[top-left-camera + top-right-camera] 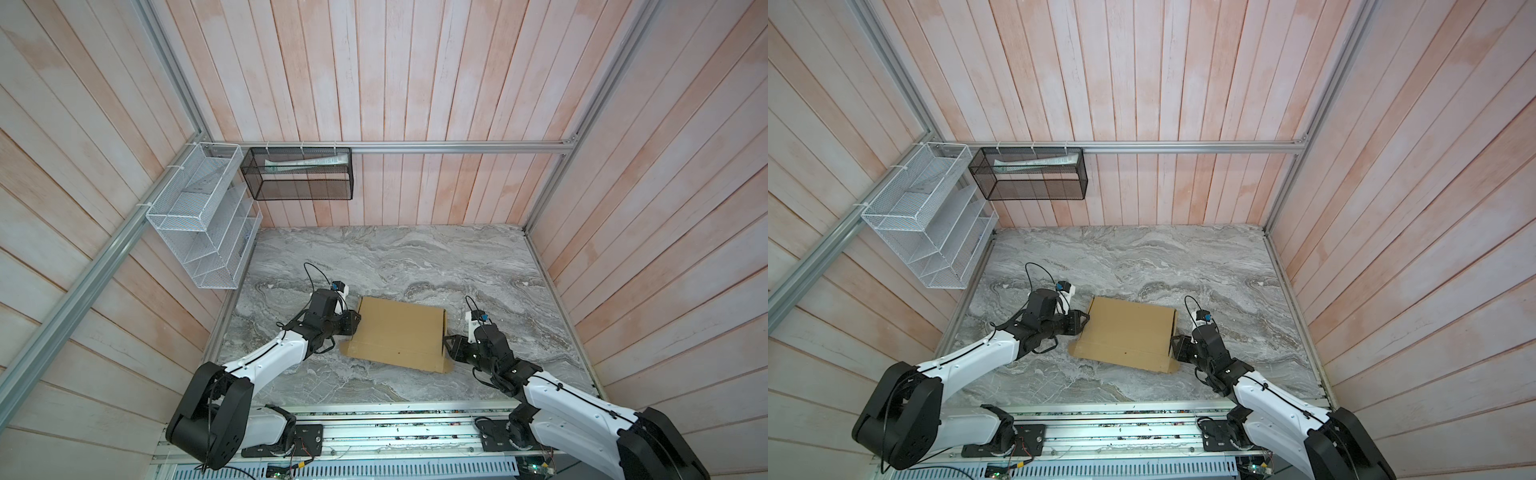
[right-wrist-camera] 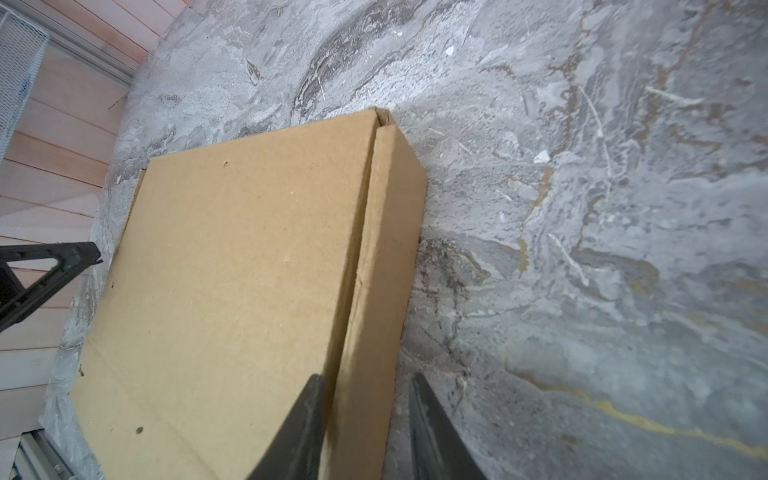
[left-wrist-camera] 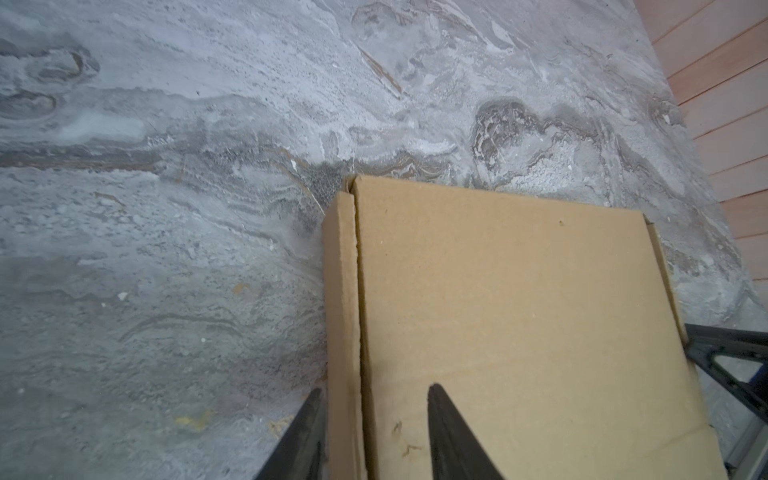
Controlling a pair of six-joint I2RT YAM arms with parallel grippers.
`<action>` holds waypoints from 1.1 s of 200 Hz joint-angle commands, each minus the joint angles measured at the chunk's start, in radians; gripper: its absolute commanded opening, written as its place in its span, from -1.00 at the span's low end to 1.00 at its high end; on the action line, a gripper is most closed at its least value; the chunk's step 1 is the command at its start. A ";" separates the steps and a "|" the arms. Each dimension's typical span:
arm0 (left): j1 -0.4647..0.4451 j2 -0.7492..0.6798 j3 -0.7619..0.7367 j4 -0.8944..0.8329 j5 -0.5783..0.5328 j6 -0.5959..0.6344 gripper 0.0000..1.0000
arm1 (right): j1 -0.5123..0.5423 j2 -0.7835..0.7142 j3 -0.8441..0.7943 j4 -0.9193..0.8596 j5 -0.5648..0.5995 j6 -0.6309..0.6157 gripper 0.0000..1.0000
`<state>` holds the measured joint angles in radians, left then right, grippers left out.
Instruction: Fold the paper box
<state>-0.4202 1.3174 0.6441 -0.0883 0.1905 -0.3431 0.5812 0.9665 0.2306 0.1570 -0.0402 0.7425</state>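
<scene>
The paper box (image 1: 399, 332) (image 1: 1125, 332) is plain tan cardboard and lies on the marble table with its lid down flat. A small flap pokes out at each near corner. My left gripper (image 1: 353, 322) (image 1: 1084, 322) is at the box's left edge. In the left wrist view, the left gripper (image 3: 374, 388) straddles the side wall of the box (image 3: 519, 311), with one finger outside the wall and one on the lid. My right gripper (image 1: 446, 343) (image 1: 1173, 345) is at the right edge. In the right wrist view, the right gripper (image 2: 365, 376) straddles that wall of the box (image 2: 241, 270); its outer finger stands slightly clear.
A white wire rack (image 1: 203, 216) hangs on the left wall and a black mesh basket (image 1: 299, 174) on the back rail. Wooden walls enclose the grey marble table (image 1: 415, 257) on three sides. The arm bases sit along the front rail.
</scene>
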 commanded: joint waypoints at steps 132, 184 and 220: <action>-0.003 -0.001 0.082 -0.159 -0.106 0.080 -0.15 | -0.005 0.017 0.097 -0.069 -0.027 -0.058 -0.24; 0.005 -0.046 0.082 -0.185 -0.145 0.093 -0.19 | -0.004 -0.057 0.110 -0.095 -0.021 -0.061 -0.17; 0.014 -0.021 0.084 -0.173 -0.121 0.090 -0.20 | -0.005 0.038 0.143 -0.080 -0.062 -0.078 -0.03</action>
<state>-0.4137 1.2858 0.6979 -0.2543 0.0704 -0.2687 0.5789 0.9512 0.3317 0.0814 -0.0769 0.6846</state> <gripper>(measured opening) 0.402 0.471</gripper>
